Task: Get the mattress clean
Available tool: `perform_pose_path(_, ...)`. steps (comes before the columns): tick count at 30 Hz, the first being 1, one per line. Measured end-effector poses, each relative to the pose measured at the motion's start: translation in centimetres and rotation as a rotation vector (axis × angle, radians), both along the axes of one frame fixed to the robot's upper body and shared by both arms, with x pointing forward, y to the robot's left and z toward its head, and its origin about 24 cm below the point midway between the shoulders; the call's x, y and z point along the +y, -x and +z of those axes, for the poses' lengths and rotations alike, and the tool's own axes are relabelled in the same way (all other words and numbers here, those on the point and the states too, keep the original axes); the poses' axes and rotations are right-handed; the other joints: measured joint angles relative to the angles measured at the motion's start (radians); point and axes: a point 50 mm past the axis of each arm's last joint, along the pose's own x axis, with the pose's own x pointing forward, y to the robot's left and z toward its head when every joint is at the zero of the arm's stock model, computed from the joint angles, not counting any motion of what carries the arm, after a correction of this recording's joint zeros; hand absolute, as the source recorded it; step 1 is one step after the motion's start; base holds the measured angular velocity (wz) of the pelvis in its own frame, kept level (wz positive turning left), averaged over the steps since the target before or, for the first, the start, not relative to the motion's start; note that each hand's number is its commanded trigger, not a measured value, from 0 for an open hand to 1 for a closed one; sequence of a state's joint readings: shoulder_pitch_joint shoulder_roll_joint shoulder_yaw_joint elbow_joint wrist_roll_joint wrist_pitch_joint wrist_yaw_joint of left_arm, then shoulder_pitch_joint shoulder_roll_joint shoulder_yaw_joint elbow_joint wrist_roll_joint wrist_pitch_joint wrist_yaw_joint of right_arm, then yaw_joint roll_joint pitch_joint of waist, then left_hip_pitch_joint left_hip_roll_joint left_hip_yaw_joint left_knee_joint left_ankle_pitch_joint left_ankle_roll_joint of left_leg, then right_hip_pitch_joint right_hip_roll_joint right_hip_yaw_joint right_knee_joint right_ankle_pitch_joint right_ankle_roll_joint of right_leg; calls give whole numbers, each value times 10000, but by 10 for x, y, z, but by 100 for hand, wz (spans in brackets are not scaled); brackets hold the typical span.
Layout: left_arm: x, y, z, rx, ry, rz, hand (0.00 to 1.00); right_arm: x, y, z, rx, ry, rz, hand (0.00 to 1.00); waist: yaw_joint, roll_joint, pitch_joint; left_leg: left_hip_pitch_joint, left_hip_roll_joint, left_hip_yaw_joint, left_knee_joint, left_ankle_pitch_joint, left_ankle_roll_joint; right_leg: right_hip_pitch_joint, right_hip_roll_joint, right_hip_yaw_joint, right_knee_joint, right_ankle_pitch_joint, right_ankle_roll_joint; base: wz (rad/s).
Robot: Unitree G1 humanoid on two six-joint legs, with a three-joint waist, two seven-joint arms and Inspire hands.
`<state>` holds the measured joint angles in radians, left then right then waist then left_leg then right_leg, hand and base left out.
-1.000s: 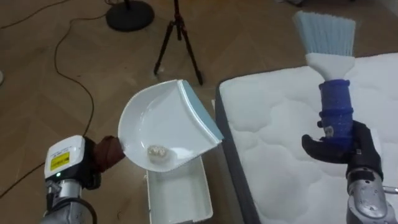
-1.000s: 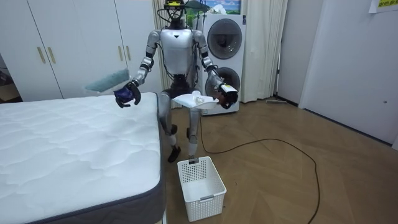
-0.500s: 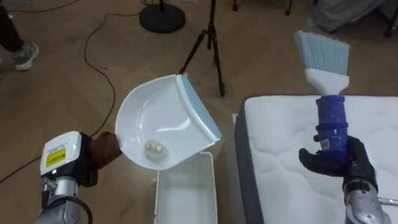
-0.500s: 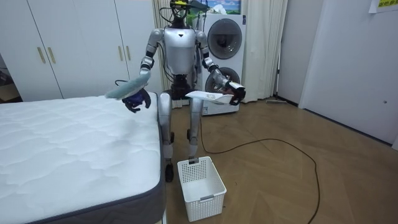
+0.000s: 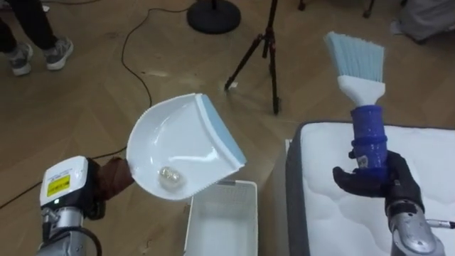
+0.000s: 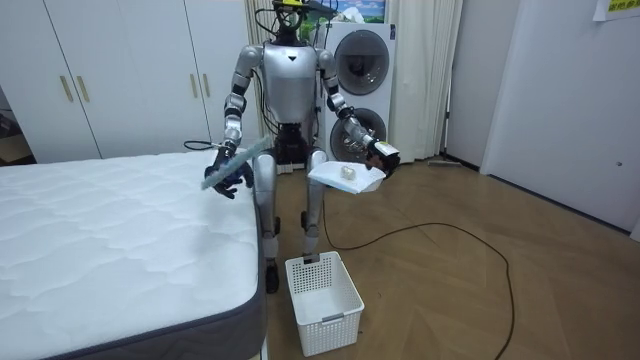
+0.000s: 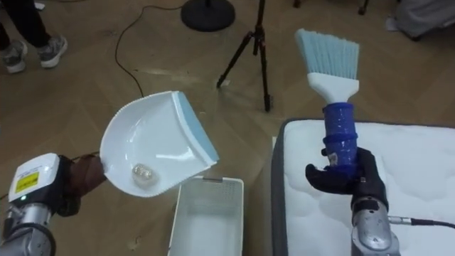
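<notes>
My left hand (image 5: 112, 178) is shut on the handle of a white dustpan (image 5: 182, 153) with a blue lip, held above the floor beside the bed. A small pale crumpled scrap (image 5: 169, 175) lies in the pan. My right hand (image 5: 377, 179) is shut on the blue handle of a brush (image 5: 361, 92), its light blue bristles pointing up, over the corner of the white quilted mattress (image 5: 426, 178). In the room view I stand at the bed's corner, with the dustpan (image 6: 347, 177) out over the floor and the brush (image 6: 232, 165) over the mattress (image 6: 110, 230).
A white slatted basket (image 5: 220, 220) stands on the wooden floor just below the dustpan, against the bed's side (image 6: 322, 290). A black tripod (image 5: 264, 50), a round stand base (image 5: 213, 14) and a cable lie beyond. A person's legs (image 5: 32, 35) are at the upper left.
I have turned left, so the bed has slid right in the eye views and the basket shows more. The dustpan swung out over the floor; the brush tilted lower over the mattress.
</notes>
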<state>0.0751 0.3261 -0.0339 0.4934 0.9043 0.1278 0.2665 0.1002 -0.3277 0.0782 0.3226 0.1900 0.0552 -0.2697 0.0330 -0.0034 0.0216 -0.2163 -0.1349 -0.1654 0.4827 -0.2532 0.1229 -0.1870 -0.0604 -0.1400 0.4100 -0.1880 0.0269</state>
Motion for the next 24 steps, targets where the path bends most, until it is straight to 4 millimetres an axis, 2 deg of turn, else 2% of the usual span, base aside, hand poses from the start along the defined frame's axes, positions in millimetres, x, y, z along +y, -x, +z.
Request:
perform_pose_path(3,-1,2,-4,226,-13,-67,100,-2,-1,-6,303,82,-42,0,-11,49,36,-367,-24,18,31,6,-1,-438,-41,-7,179,-17,-3,-1)
perform_pose_path(6,1,-11,-2,233,-192,-174,100,-3,-5,-9,500,178,-37,0,-33,121,86,-945,-27,25,251,18,-14,-1019,-42,15,412,-37,-34,1)
perform_pose_path(8,2,-18,0,229,-261,-253,100,-4,-9,-10,595,373,12,0,-136,203,134,-1160,-33,20,330,17,-14,-1173,-69,-21,451,-47,-43,5)
perform_pose_path(11,9,-29,9,-28,-654,-436,100,-6,-16,-9,482,549,74,0,-316,233,150,-1475,-106,87,367,32,-19,-1638,-185,-10,765,-125,-38,-2)
perform_pose_path(14,15,-39,15,-22,-1150,-781,100,-12,-17,-9,521,1086,175,0,-538,363,222,-1554,-200,161,345,47,5,-1840,-326,4,978,-218,1,-2)
perform_pose_path(19,25,-40,20,56,-1857,-1092,100,-17,-20,-9,591,1674,123,0,-862,488,219,-1943,-328,307,377,61,33,-2488,-481,96,1488,-382,27,-3)
perform_pose_path(24,26,-40,22,245,-2594,-1546,100,-18,-20,-8,559,2139,125,0,-899,654,230,-2452,-378,629,567,61,33,-3202,-631,256,2111,-552,1,-2)
